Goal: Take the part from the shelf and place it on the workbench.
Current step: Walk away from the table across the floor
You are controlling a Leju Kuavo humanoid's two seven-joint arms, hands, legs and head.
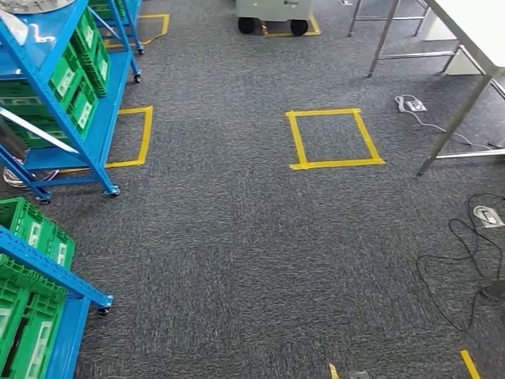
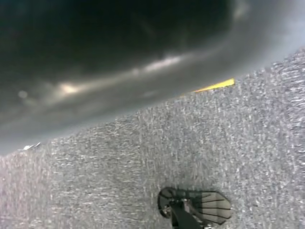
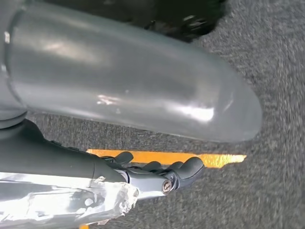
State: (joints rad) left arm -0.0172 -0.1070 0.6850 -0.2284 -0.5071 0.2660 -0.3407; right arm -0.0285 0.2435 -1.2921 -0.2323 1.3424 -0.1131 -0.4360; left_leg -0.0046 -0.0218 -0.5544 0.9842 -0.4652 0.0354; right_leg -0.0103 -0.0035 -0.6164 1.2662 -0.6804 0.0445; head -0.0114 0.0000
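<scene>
Two blue shelves (image 1: 71, 103) of green bins (image 1: 77, 87) stand left; right hand (image 3: 158, 174) hangs, fingers (image 3: 190, 167) loosely extended, empty. Floor cables (image 1: 458, 260) might snag a foot

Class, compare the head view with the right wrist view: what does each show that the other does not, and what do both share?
Head view alone: blue shelves with green bins, a yellow tape square on the floor, a table and cables. Right wrist view alone: the right hand, its dark fingers lying nearly straight with nothing in them, beside a long grey part of the robot. Both: grey carpet and yellow tape.
</scene>
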